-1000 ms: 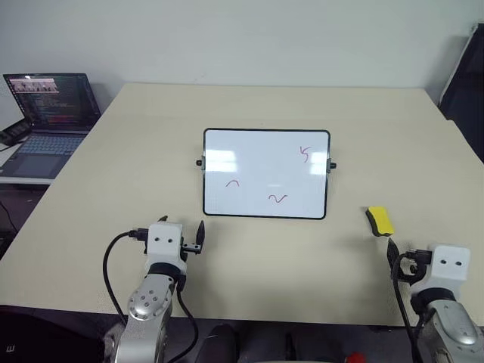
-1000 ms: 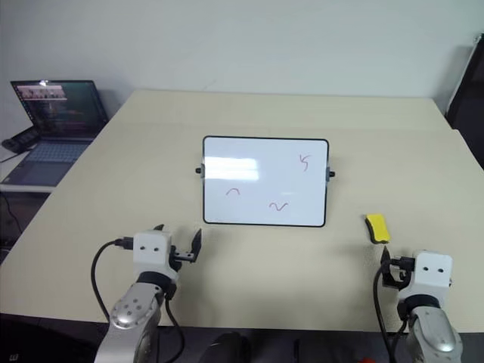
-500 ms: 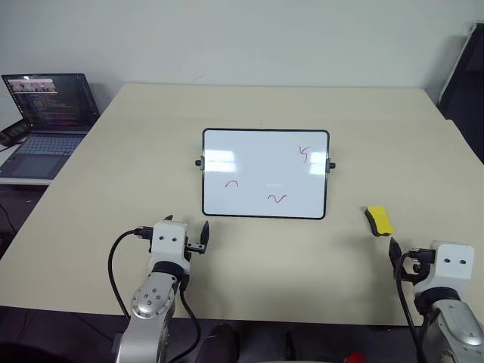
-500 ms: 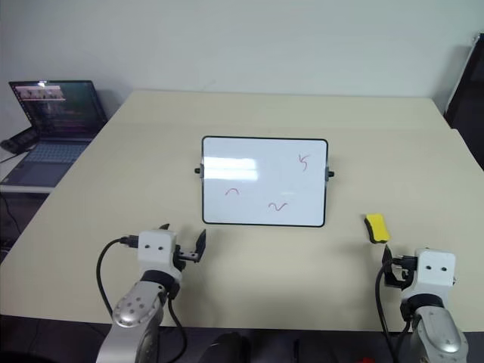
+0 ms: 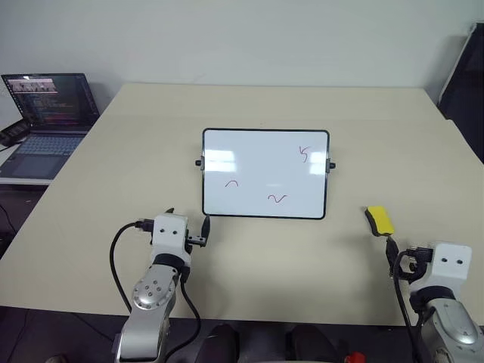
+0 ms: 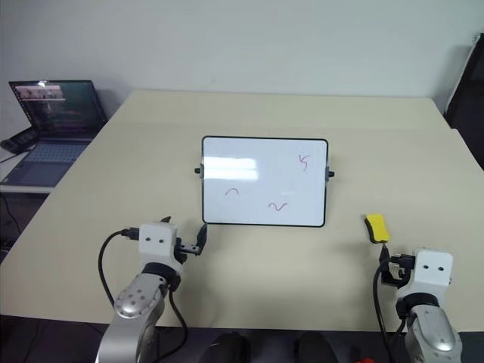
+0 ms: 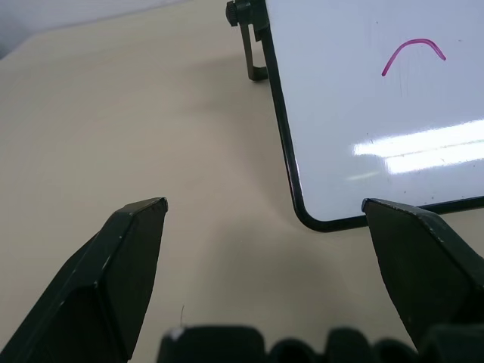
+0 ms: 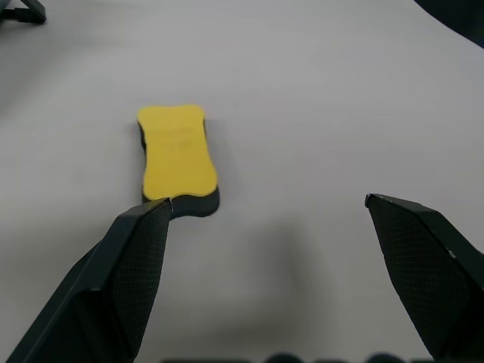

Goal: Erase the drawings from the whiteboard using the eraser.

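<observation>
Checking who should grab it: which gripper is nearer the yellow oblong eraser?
Right gripper, just short of the yellow oblong eraser; left gripper sits far across, by the whiteboard's corner.

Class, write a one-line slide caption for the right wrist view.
Open right gripper facing the yellow eraser, which lies flat on the table, not yet grasped.

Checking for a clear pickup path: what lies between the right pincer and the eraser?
Nothing: bare table separates the open right pincer from the eraser, as its wrist view shows.
</observation>
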Tool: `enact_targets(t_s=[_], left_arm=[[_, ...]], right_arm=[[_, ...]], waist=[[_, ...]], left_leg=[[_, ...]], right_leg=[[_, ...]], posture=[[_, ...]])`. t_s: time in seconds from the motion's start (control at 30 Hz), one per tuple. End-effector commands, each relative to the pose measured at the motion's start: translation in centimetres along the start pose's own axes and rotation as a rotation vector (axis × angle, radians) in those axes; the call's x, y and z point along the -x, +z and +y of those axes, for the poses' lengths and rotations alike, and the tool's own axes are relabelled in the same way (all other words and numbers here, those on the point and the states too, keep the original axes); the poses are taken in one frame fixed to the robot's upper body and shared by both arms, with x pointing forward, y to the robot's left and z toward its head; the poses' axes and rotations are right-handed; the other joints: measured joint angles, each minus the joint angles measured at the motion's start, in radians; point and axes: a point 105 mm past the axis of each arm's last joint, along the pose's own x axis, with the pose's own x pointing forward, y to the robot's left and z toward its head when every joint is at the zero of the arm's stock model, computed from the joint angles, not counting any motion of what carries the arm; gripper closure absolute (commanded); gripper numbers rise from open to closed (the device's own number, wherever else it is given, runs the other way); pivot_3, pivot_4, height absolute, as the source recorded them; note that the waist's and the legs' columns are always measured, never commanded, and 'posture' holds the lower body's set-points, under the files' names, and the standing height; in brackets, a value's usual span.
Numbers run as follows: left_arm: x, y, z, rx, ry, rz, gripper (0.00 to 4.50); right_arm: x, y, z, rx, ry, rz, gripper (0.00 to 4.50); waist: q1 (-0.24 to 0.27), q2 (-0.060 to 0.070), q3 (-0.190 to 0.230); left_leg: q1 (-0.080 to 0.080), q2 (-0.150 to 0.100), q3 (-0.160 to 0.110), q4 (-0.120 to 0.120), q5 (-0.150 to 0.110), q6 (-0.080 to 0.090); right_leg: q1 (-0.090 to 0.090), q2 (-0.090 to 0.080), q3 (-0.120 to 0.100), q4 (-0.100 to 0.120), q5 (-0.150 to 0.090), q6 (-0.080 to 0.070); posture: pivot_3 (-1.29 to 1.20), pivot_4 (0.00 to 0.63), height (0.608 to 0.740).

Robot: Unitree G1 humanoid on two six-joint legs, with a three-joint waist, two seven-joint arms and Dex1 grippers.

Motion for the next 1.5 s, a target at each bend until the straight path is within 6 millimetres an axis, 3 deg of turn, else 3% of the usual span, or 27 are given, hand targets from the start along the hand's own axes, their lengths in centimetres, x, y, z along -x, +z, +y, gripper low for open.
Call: enact_targets(t_s=[0.03, 0.13, 0.23, 0.33, 0.5, 0.73, 1.03, 1.2, 1.5], left_arm=[[0.2, 1.1, 0.6, -0.013, 0.01, -0.046, 0.0], [0.0, 1.7, 0.9, -0.028, 0.003, -0.067, 0.0], [-0.8, 3.1, 0.6, -0.069, -0.102, -0.126, 0.0], [-1.6, 3.3, -0.1, -0.046, -0.218, -0.128, 0.0], [-2.6, 6.6, -3.3, 0.039, -0.528, -0.215, 0.0], [-1.3, 8.9, -8.7, 0.065, -0.991, -0.21, 0.0], [-0.9, 7.3, -11.2, -0.067, -1.301, -0.162, 0.0], [-2.0, 6.1, -12.0, -0.238, -1.323, -0.21, 0.0], [-2.5, 6.2, -12.3, -0.257, -1.289, -0.263, 0.0]], right_arm=[[0.0, 1.3, 0.2, 0.009, 0.012, -0.052, 0.03], [-0.2, 1.7, 0.5, 0.001, 0.027, -0.056, 0.03], [-0.6, 2.8, 1.0, -0.009, 0.059, -0.079, 0.03], [-1.2, 3.6, 1.5, -0.016, 0.077, -0.093, 0.03], [-1.6, 4.7, 2.1, -0.017, 0.094, -0.106, 0.03], [-1.9, 5.2, 1.9, -0.013, 0.094, -0.1, 0.03], [-3.3, 5.4, 2.8, -0.07, 0.193, -0.055, 0.03], [-4.6, 5.2, 4.2, -0.115, 0.285, -0.016, 0.03], [-6.0, 4.4, 3.8, -0.123, 0.29, -0.004, 0.03]], waist=[[0.0, 0.0, 0.0], [0.0, 0.0, 0.0], [0.0, 0.0, 0.0], [0.0, 0.0, 0.0], [0.001, 0.0, 0.0], [-0.005, 0.0, 0.0], [-0.005, 0.0, 0.0], [-0.003, 0.0, 0.0], [-0.003, 0.0, 0.0]], left_leg=[[0.0, 0.0, 0.0, 0.0, 0.0, 0.0], [0.0, 0.0, 0.0, 0.0, 0.0, 0.0], [0.0, 0.0, 0.0, 0.0, 0.0, 0.0], [0.0, 0.0, 0.0, 0.0, 0.001, -0.001], [0.0, 0.0, 0.0, 0.0, 0.001, -0.001], [-0.001, 0.0, 0.001, 0.0, 0.002, -0.004], [0.0, 0.0, 0.001, 0.0, 0.002, -0.003], [0.0, 0.0, 0.001, 0.0, 0.002, -0.002], [-0.001, 0.0, 0.001, 0.0, 0.001, 0.0]], right_leg=[[0.0, 0.0, 0.0, 0.0, 0.0, 0.0], [0.0, 0.0, 0.0, 0.0, 0.0, 0.0], [0.0, 0.0, 0.0, 0.0, 0.0, 0.0], [0.0, 0.0, -0.001, 0.001, 0.0, 0.0], [0.0, 0.0, -0.003, 0.001, 0.0, 0.0], [0.0, 0.001, -0.002, 0.0, 0.0, 0.0], [0.0, 0.002, -0.002, 0.001, 0.0, 0.0], [0.0, 0.002, -0.002, 0.0, 0.0, 0.0], [-0.001, 0.001, -0.002, 0.0, 0.0, 0.0]], posture=[[0.0, 0.15, 0.74], [0.0, 0.15, 0.74], [0.0, 0.15, 0.74], [0.0, 0.15, 0.74], [0.0, 0.15, 0.74], [0.0, 0.15, 0.74], [0.0, 0.15, 0.74], [0.0, 0.15, 0.74], [0.0, 0.15, 0.74]])
